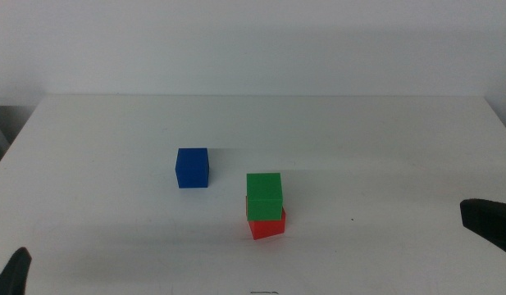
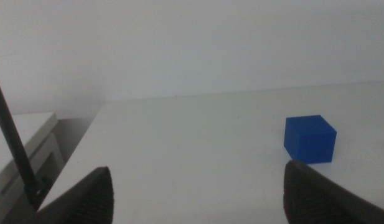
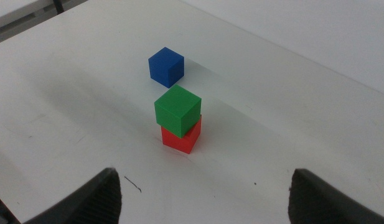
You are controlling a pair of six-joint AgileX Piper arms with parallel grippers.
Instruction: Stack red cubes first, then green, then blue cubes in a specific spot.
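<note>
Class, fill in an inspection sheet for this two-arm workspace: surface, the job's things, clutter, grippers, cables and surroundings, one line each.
Surface: white table, bare apart from the cubes.
Job's things: green cube sits on the red cube, slightly askew; blue cube stands apart on the table, not yet stacked.
Clutter: nothing seen.
Grippers: left gripper open and empty, low at the near left edge, blue cube ahead of it; right gripper open and empty, at the right edge, facing the stack.
Cables: one thin dark line in the left wrist view; cannot tell what it is.
Surroundings: plain white wall behind the table.
</note>
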